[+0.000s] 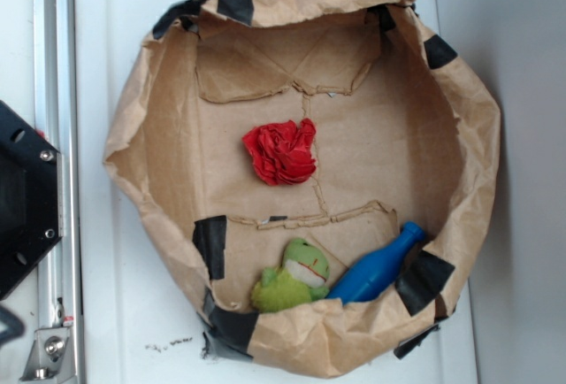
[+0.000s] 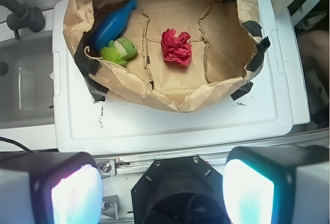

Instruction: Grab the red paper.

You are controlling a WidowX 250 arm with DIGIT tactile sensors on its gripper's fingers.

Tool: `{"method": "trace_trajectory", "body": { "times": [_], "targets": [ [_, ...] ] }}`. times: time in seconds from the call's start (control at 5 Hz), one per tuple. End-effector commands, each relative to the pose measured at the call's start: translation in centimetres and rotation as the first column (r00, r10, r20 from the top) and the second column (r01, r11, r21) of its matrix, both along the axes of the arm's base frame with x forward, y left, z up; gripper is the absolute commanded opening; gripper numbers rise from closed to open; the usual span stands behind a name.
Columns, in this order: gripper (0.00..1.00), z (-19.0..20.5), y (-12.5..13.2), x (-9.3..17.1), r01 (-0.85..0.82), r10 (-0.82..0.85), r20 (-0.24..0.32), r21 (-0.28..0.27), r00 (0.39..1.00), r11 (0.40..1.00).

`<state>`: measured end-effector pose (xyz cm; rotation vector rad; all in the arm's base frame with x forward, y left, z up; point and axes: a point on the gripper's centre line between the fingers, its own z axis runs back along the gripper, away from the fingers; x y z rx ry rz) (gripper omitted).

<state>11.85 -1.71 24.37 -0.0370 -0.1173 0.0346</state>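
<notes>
Hand [image 2: 161, 193] spread above white table [image 2: 170, 123] — red paper [image 1: 281, 151] inside brown bag [image 1: 460, 92].

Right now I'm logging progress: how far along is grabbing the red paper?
Nothing done yet. The red paper lies untouched on the bag floor. The end effector is open, empty, and well back from the bag. Left: reach in, close on the paper, lift.

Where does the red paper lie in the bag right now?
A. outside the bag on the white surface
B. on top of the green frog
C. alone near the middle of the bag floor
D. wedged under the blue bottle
C: the red paper sits by itself mid-floor in the brown paper bag, apart from the green frog and blue bottle, which lie together at one wall.
</notes>
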Motion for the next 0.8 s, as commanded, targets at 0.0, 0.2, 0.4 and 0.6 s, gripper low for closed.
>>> {"method": "trace_trajectory", "body": {
  "times": [0.0,0.2,0.4,0.6],
  "targets": [
    [1.0,0.0,0.0,0.0,0.0,0.0,0.0,0.0,1.0,1.0],
    [1.0,-0.9,0.9,5.0,-0.002,0.002,-0.003,-0.013,1.0,1.0],
    [1.0,-1.2,0.4,8.7,0.061,-0.06,0.023,-0.036,0.998,0.998],
    [1.0,-2.9,-0.4,8.7,0.125,-0.125,0.003,-0.021,0.992,0.992]
  ]
}}
